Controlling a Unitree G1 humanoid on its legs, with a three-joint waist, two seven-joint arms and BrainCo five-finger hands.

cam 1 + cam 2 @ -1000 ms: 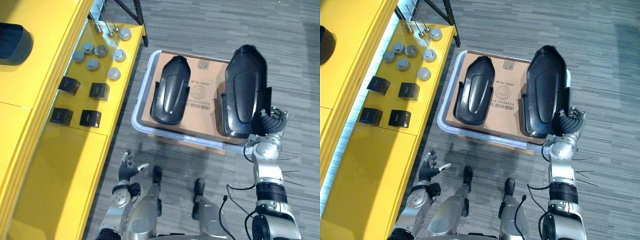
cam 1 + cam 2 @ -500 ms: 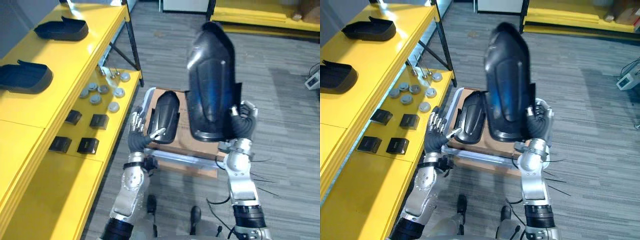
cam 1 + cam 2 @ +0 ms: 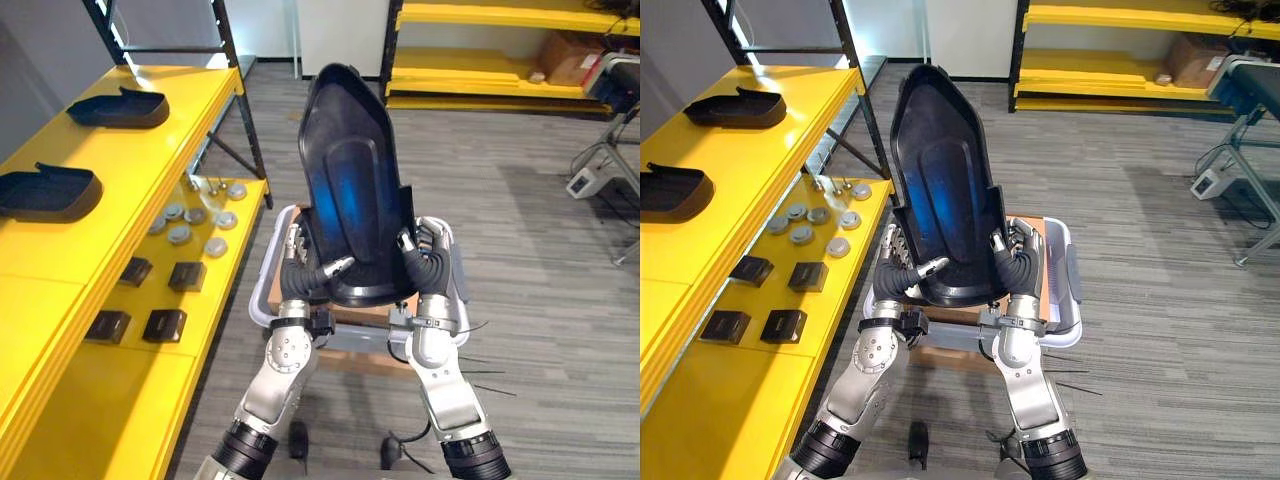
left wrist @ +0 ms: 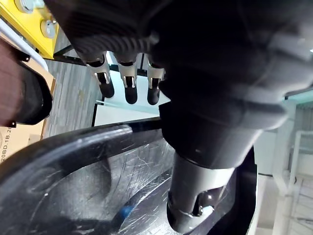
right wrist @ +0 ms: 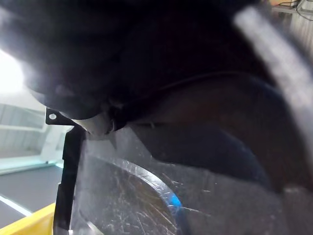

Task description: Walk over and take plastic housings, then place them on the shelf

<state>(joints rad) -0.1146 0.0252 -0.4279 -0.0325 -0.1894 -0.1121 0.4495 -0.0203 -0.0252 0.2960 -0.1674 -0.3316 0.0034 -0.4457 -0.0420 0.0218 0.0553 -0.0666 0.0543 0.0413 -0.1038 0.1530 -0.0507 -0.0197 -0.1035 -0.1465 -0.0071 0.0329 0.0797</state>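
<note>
Yellow metal shelf point(image 3: 120, 160) stretches ahead. Just beside the shelf, at the height of its top board, I hold a long black plastic housing point(image 3: 350, 190) upright, my left hand point(image 3: 298, 268) and right hand point(image 3: 432, 262) each curled round one of its lower edges.

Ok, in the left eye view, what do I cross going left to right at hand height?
Black square blocks on the yellow lower shelf → left hand → large black plastic housing, gripped by both → right hand.
</note>
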